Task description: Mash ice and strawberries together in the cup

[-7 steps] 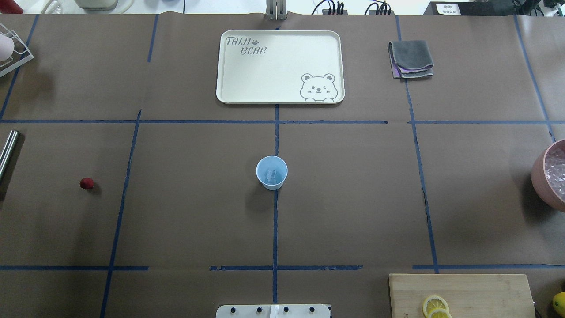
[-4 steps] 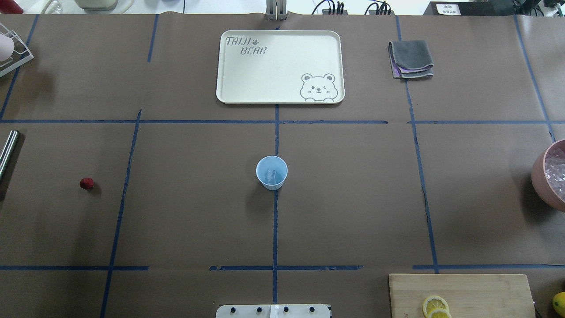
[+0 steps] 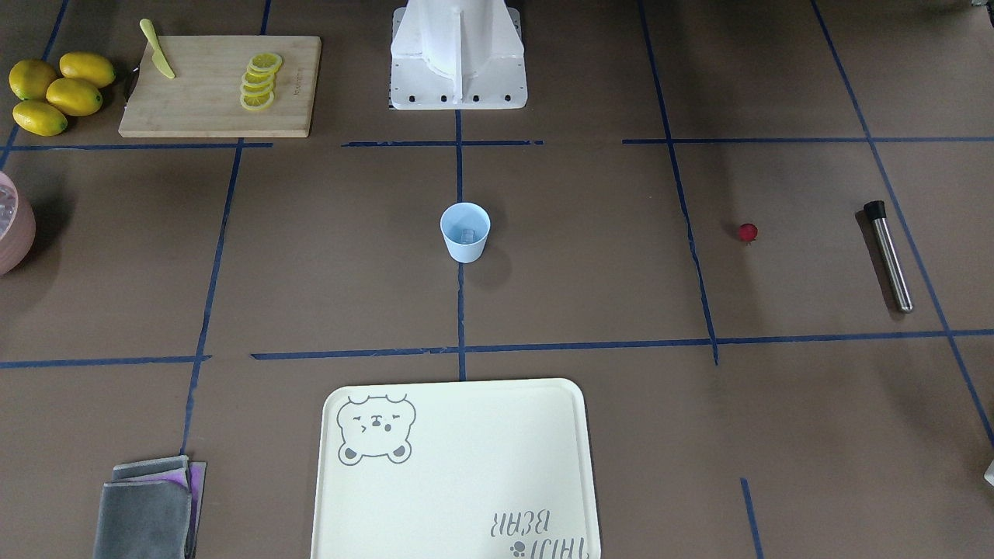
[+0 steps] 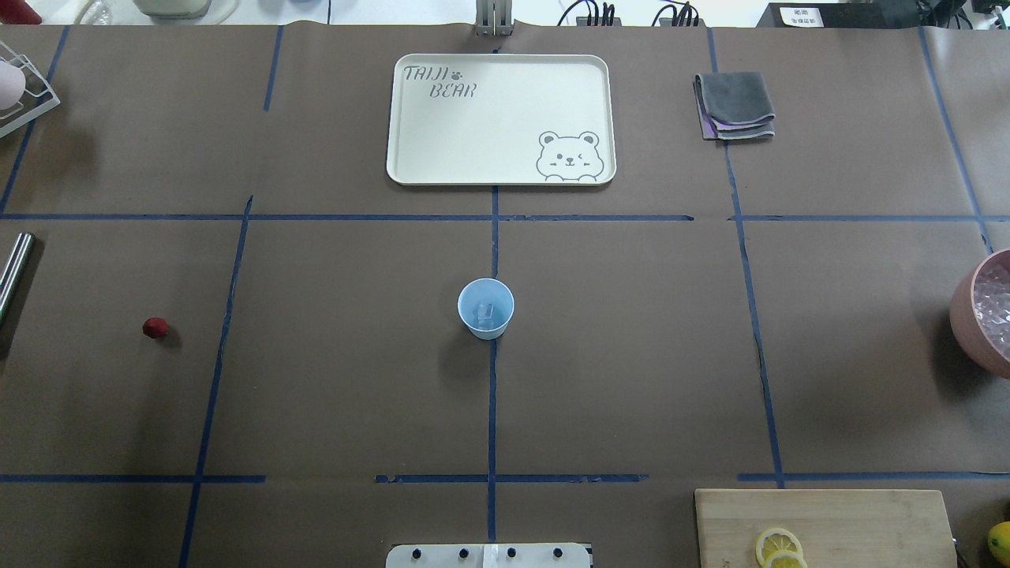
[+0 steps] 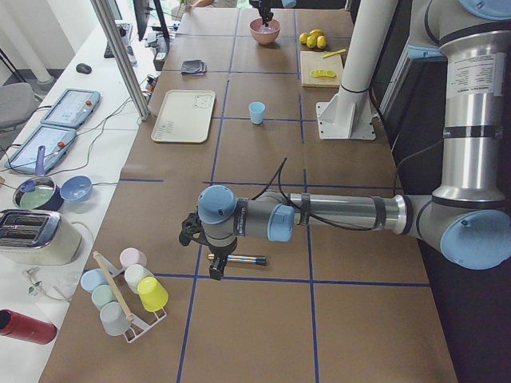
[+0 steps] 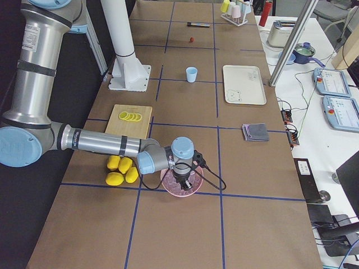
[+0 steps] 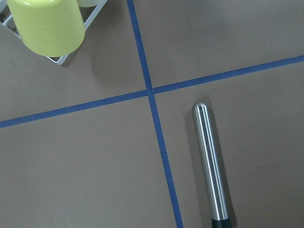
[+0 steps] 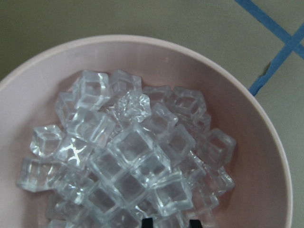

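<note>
The light-blue cup (image 4: pixel 485 308) stands upright mid-table with ice (image 4: pixel 484 314) in it. More ice (image 8: pixel 128 161) fills the pink bowl (image 4: pixel 982 315) at the right edge. The strawberry (image 4: pixel 155 327) lies alone on the left side. Beside it, further left, lies a steel muddler (image 3: pixel 889 256). My left gripper (image 5: pixel 219 257) hangs just over that muddler (image 7: pixel 211 164); no fingers show in its wrist view, so I cannot tell its state. My right gripper (image 6: pixel 183 180) is down in the bowl. Only two dark tips show at the wrist view's bottom edge, and I cannot tell its state.
A cream bear tray (image 4: pixel 499 118) and a folded grey cloth (image 4: pixel 734 105) sit at the far side. A cutting board (image 3: pixel 225 85) with lemon slices and whole lemons (image 3: pixel 54 93) are near my right base. A cup rack (image 5: pixel 124 291) stands by the left arm.
</note>
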